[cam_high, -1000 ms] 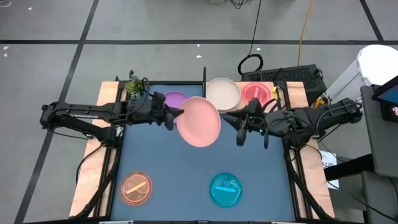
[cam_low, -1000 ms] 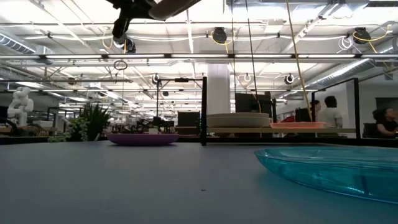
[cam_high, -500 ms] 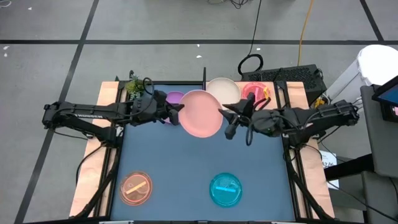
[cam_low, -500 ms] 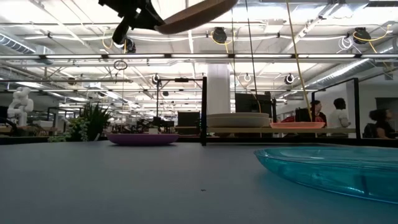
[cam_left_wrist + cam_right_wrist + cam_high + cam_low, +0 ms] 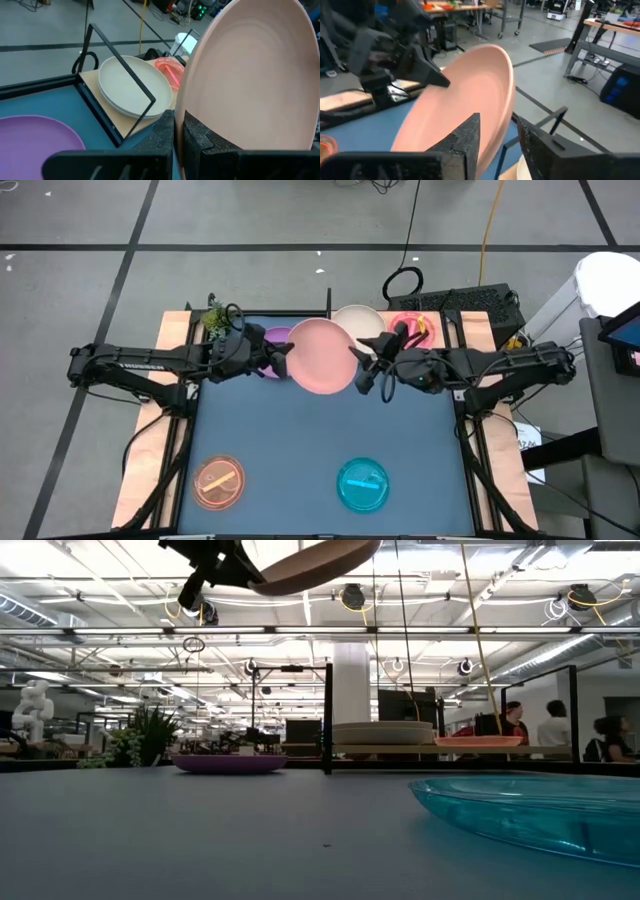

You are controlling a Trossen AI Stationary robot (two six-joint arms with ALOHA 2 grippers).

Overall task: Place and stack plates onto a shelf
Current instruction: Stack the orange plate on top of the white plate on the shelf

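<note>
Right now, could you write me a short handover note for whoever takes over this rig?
Left gripper: shut on the pink plate, held in the air above the mat's far edge.
Right gripper: open, its fingers either side of the pink plate's other rim, not yet gripping.
On the shelf: cream plate, magenta dish.
On the mat: purple plate, orange dish, cyan dish.
Left: pink plate, then those three.

Overhead camera looks straight down; low camera looks level across the table; wrist cameras sit close (all share the pink plate (image 5: 322,356)).
</note>
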